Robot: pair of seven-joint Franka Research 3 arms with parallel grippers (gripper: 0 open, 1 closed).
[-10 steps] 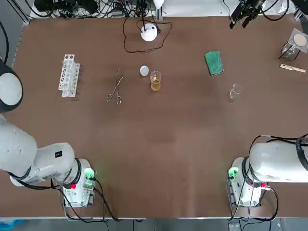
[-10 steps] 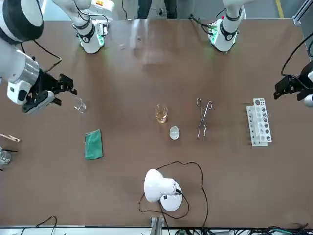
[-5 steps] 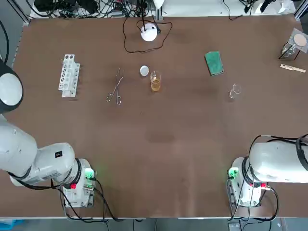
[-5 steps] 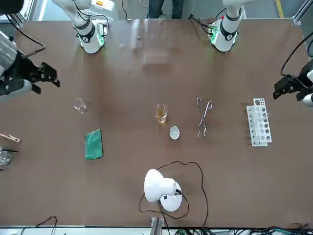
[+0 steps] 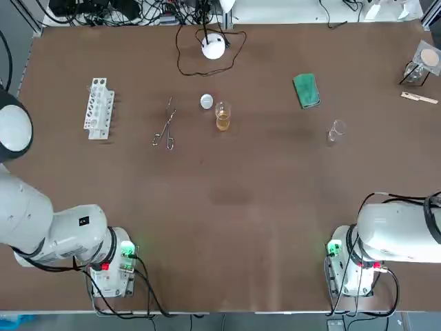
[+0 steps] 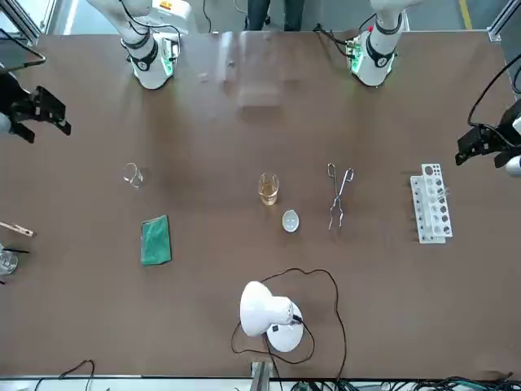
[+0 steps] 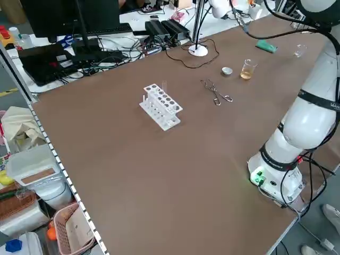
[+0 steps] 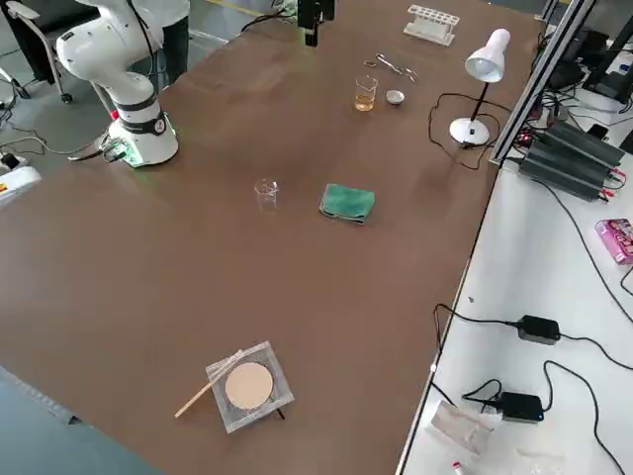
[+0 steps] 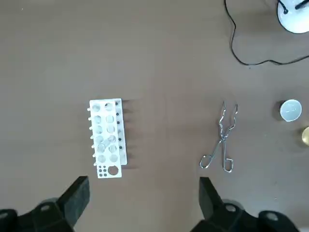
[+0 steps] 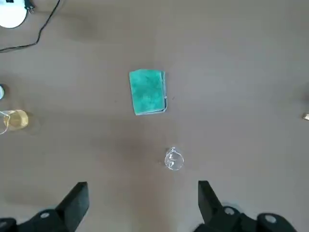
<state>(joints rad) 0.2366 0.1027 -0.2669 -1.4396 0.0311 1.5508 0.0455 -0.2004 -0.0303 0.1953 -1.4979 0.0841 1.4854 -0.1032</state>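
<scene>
**A:** What do we fail to see here?

**B:** Overhead, both grippers fall outside the frame, and from across the table the picture's border cuts each one. The right gripper [image 10: 142, 191] hangs high over the right side of the table [image 5: 234, 207], its fingers spread wide on nothing. The left gripper [image 9: 143, 186] hangs by the left edge, equally wide and empty. The small glass beaker [image 10: 174, 159] beneath the right gripper is clear, so we make out little beyond its rim. We can barely make out the clear tube in the test-tube rack [image 9: 108, 137] beneath the left gripper.

**A:** What lies around them?

**B:** A folded green cloth [image 10: 147, 92] lies near the beaker, toward the far edge. Slender metal tongs [image 9: 221, 142] lie apart from the white, perforated rack. Toward the middle a small white dish [image 5: 207, 101] sits just beside a glass of amber liquid [image 5: 222, 117]. A white domed lamp [image 5: 213, 46] with a looping black cord stands at the far edge. A wire gauze square [image 8: 247, 386] and a wooden stick [image 8: 206, 386] occupy the far right corner.
</scene>
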